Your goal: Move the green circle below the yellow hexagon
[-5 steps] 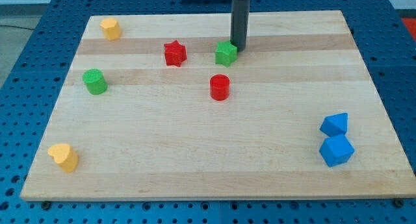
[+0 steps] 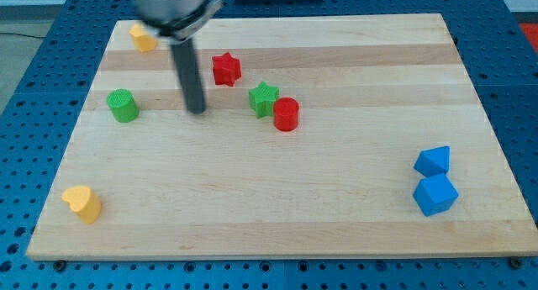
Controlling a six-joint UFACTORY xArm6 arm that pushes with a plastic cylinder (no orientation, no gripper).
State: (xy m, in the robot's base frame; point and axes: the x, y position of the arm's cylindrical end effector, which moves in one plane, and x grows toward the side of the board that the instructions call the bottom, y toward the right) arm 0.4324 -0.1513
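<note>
Our tip (image 2: pixel 197 111) rests on the wooden bench (image 2: pixel 336 197), between the green circle (image 2: pixel 123 105) and green star (image 2: pixel 264 98); the blurred yellow hexagon (image 2: pixel 142 37) seemingly sits upper-left.

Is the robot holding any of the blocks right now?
No, nothing is held. I have only a rod, and my tip touches no block: it sits on bare board between the green circle at the view's left and the green star at its right.

Pale wooden counter (image 2: pixel 277 214) with faint lengthwise grain bands, filling most of the frame. Around it on all sides, a blue perforated metal base (image 2: pixel 21 139) dotted with rows of holes. Even, soft light, short shadows.
</note>
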